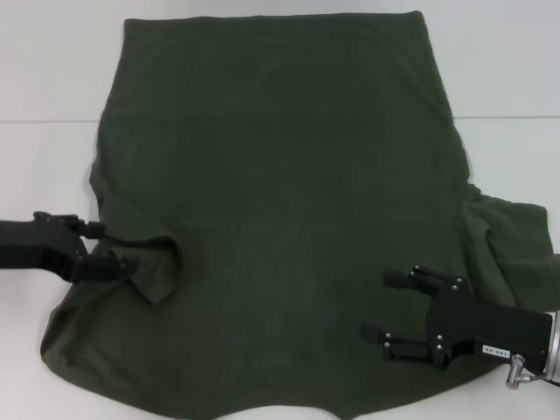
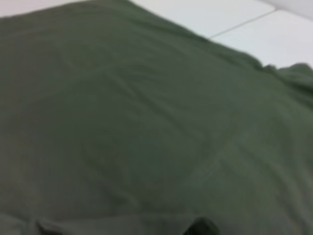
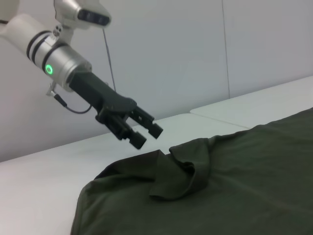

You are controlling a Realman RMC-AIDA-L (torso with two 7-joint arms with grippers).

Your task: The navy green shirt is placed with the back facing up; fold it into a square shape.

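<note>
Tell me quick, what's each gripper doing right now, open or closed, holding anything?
Left gripper: open, empty, beside the folded sleeve.
Right gripper: open, empty, over the navy green shirt.

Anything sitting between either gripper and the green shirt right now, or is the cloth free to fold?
Nothing visible blocks either one. The left gripper is at the folded-in left sleeve of the navy green shirt, and the right gripper hovers open over the cloth near the right sleeve. Only the white table surrounds it.

Left gripper, right gripper agape.
</note>
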